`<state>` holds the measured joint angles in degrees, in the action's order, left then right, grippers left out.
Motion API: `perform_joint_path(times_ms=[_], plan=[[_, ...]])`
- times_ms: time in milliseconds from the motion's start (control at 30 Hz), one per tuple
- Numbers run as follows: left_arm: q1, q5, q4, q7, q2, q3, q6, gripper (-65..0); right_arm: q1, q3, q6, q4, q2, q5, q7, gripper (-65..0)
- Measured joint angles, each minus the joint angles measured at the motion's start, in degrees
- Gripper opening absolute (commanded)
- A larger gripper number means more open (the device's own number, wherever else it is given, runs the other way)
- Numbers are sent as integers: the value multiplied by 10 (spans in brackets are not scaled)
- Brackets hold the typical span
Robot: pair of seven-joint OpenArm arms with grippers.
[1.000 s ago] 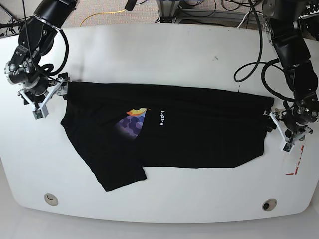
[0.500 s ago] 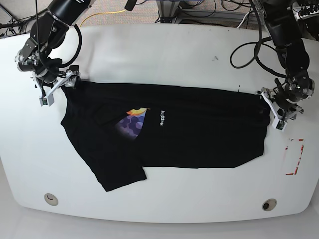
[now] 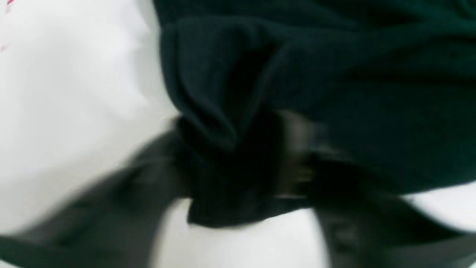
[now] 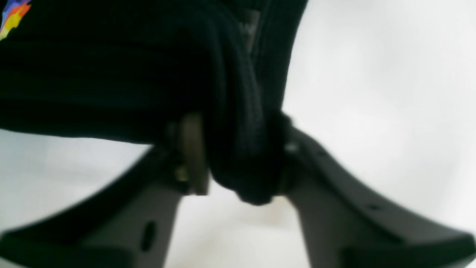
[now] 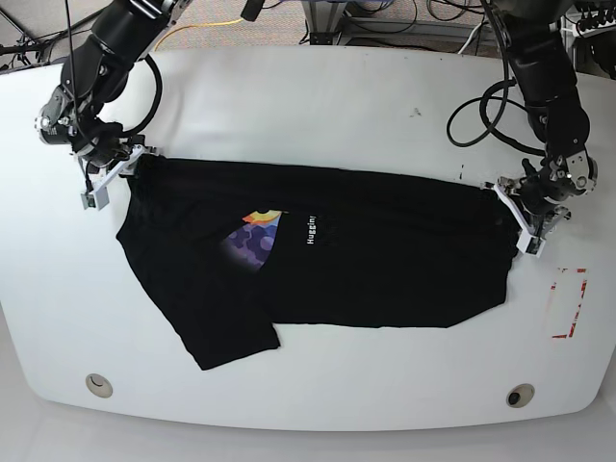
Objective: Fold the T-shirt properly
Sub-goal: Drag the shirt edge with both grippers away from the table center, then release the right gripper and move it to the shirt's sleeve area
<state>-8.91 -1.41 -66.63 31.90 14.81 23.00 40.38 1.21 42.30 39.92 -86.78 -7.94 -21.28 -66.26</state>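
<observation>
Across the middle of the white worktop (image 5: 318, 106) lies the T-shirt (image 5: 385, 250), spread flat and already folded lengthwise, with one sleeve sticking out toward the lower left of the base view and a coloured print showing by the collar.

At the upper left of that view the right gripper (image 5: 114, 171) is closing its jaws on the shirt's corner; the right wrist view shows a thick roll of black cloth lying between the two fingers (image 4: 191, 156). At the right edge of the base view the left gripper (image 5: 525, 219) is still closing on the opposite end, and the left wrist view, though blurred, shows a bunched fold of cloth lying between the jaws.

The shirt looks light, soft and limp. It will likely sag and crease wherever it is not held, and the layers may slide over one another. Corners and hems, where the cloth is doubled, seem the surest places to take hold, and both grippers are on such edges now. Keeping the two ends taut should stop the middle from drooping when lifted.

Compared with a second ago, the right gripper has moved down and slightly inward along the top left corner, and its fingers now point more along the shirt's edge. The left gripper has moved from beside the lower right edge to the upper right corner. The shirt's outline has hardly shifted.
</observation>
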Motion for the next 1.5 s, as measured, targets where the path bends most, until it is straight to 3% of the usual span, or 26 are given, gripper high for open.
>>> perform_joint_path(times_ms=[200,467,800,867,967,1067,1133,1267,1500], plan=[[46,-14,-34,6,16,0,3,-560,-23,-4,3,-18,-14,-13,-32,-525],[173,-10,-179,47,18,3,2,-557,-76,-4,2,-91,-31,-15,-77,-522],[323,-10,-302,50,23,20,5,-556,-169,-4,3,-155,-69,-19,-79,-514],[343,-11,-312,52,23,32,6,-554,-183,-4,2,-163,-74,-12,-79,-476],[365,12,-320,64,24,66,-2,-524,-196,1,1,-166,-81,1,-83,-301],[367,18,-320,75,27,73,-5,-428,-198,1,0,-187,-78,0,-89,-128],[364,18,-320,73,26,75,-5,-368,-204,1,1,-219,-75,-8,-84,-75],[364,9,-322,74,12,93,-6,-319,-205,0,1,-273,-50,-20,-85,-94],[361,6,-331,100,10,96,-5,-315,-198,-110,0,-276,-41,-168,-99,-182]])
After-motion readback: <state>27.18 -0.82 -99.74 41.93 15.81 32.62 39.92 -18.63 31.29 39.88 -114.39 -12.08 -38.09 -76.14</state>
